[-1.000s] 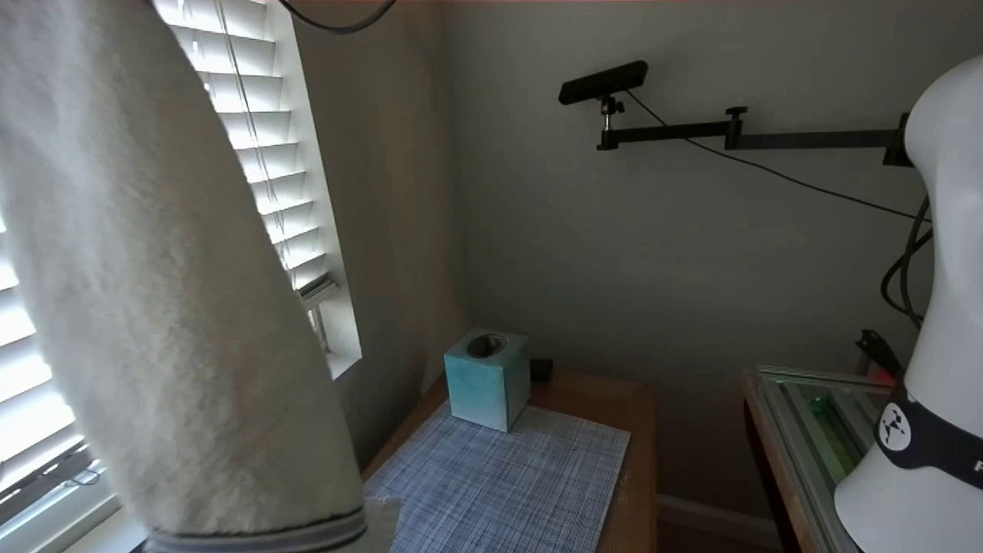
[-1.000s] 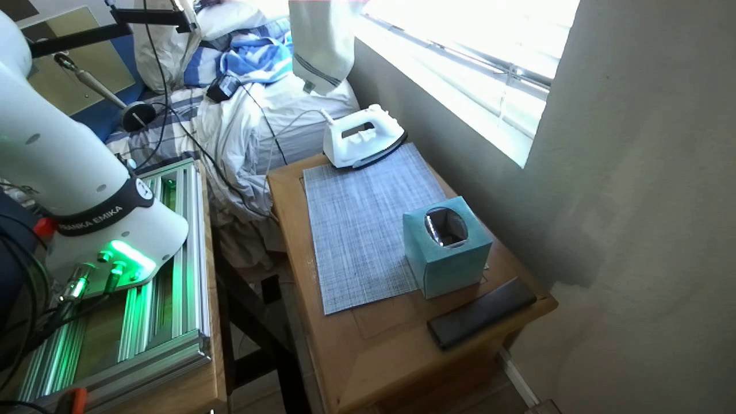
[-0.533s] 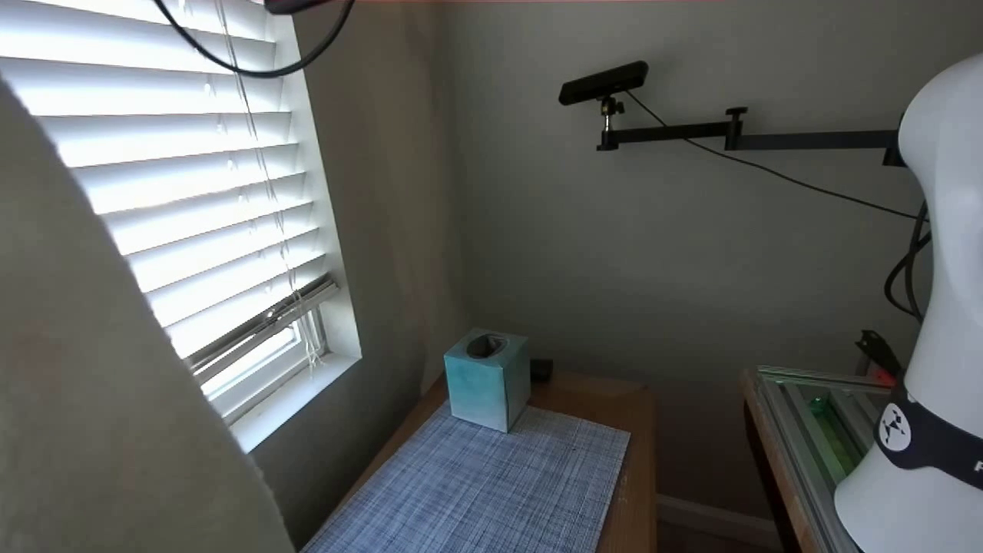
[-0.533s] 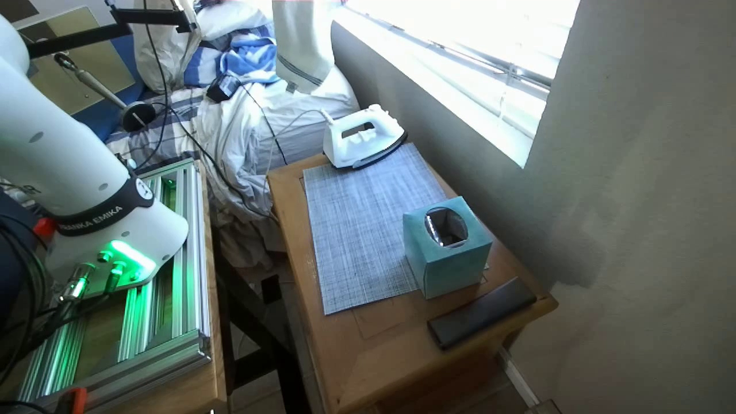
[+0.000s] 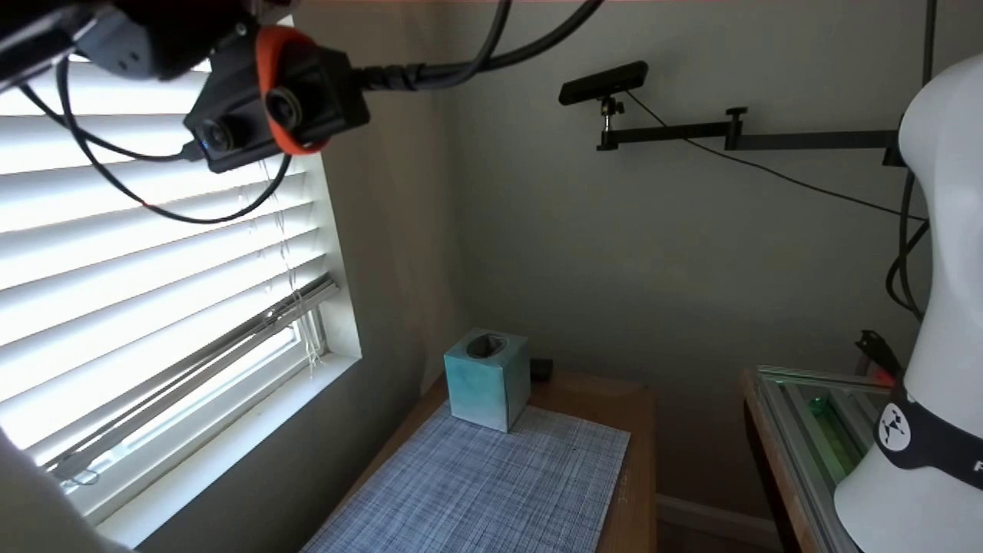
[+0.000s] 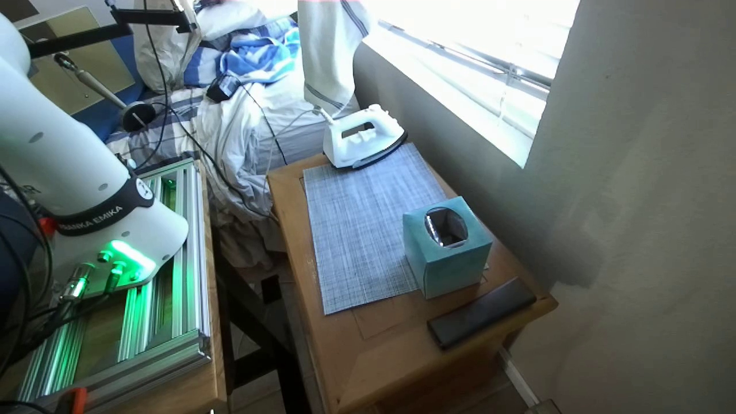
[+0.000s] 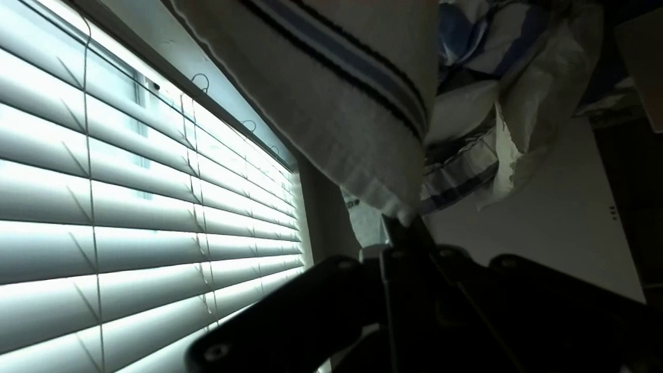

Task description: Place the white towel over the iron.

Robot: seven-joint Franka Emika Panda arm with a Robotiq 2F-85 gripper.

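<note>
The gripper [image 7: 408, 228] pinches the white towel [image 6: 330, 52] beyond the iron [image 6: 359, 150] — well apart from it, a black band [image 6: 107, 213] shows "ANKA EMIKA".

A bedroom in a home is indicated by the bed [image 6: 307, 138], on which crumpled sheets [image 6: 230, 138] and a blue-and-white cloth [image 6: 256, 60] are seen. Slatted blinds [image 5: 153, 292] are hung at the window [image 5: 249, 362]. On a wooden table [image 6: 379, 356], a woven mat [image 6: 362, 224], a tissue box [image 6: 445, 264] and a clothes iron [image 6: 362, 146] are set out. Also found are a robot arm [image 6: 63, 149], mounted on a metal frame [image 6: 187, 287], and a camera [image 5: 603, 82], held on a black bracket [image 5: 668, 132]
</note>
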